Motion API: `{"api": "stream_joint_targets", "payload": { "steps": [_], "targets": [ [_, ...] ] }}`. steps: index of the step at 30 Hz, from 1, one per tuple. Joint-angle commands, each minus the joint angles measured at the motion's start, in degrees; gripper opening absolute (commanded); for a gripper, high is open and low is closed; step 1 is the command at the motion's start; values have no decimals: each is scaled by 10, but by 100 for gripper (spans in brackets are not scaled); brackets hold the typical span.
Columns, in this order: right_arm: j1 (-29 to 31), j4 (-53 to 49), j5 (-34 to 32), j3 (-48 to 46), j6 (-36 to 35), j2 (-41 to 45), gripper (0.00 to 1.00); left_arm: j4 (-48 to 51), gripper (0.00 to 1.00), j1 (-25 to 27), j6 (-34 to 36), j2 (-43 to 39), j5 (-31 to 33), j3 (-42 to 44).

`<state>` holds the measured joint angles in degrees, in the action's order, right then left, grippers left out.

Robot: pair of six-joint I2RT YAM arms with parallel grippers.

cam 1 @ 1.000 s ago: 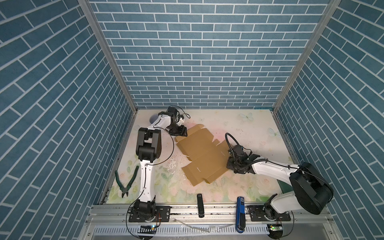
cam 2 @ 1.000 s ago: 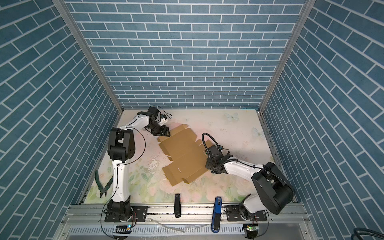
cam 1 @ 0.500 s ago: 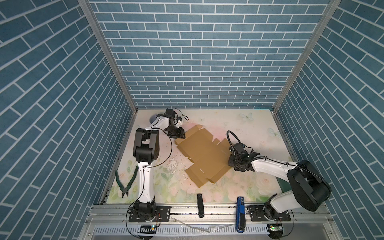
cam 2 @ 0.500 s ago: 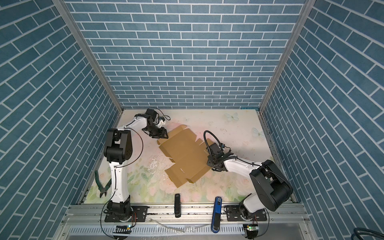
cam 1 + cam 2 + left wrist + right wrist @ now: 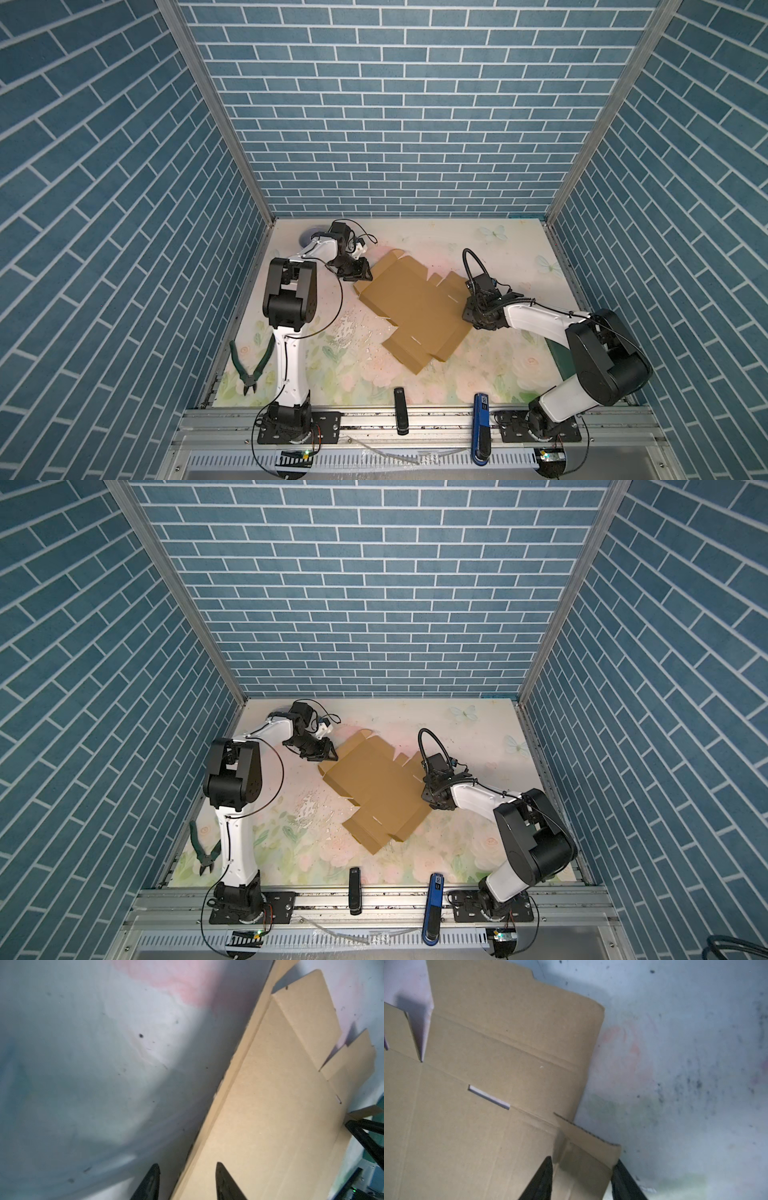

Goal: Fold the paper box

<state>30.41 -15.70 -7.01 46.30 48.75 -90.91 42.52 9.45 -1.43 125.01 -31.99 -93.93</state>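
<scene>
The paper box is a flat tan cardboard sheet with flaps and slits, lying mid-table. My left gripper sits low at its far left corner. In the left wrist view its fingers stand apart astride the sheet's edge, one over the table, one over the cardboard; left gripper. My right gripper is at the sheet's right edge. In the right wrist view a raised side flap fills the gap between its fingers, touching both; right gripper.
Green-handled pliers lie by the left wall. A black bar and a blue bar sit on the front rail. Blue brick walls close in the left, back and right sides. The floral mat carries white scuffs.
The left gripper's fingers have narrowed around the sheet's corner edge. The right gripper has moved slightly away from the front with its flap, and the sheet's near end has swung a little to the right.
</scene>
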Motion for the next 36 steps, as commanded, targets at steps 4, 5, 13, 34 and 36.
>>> {"api": "stream_joint_targets", "payload": {
  "steps": [4, 5, 13, 34, 36],
  "targets": [
    [-8, 10, 40, 77, -45, -49, 45, -9, 34, 28, -16, -26, -35, 36],
    [-10, 7, 41, 87, -49, -55, 45, -13, 33, 27, -20, -29, -29, 42],
    [-27, -20, 40, 120, -73, -49, 47, -75, 16, 28, -74, -77, 16, 99],
    [-50, -125, 44, 107, -88, 156, 98, -451, 10, 165, -469, -261, 273, 420],
    [-50, -122, 46, 105, -79, 161, 91, -468, 9, 196, -515, -276, 322, 441]
  ]
}}
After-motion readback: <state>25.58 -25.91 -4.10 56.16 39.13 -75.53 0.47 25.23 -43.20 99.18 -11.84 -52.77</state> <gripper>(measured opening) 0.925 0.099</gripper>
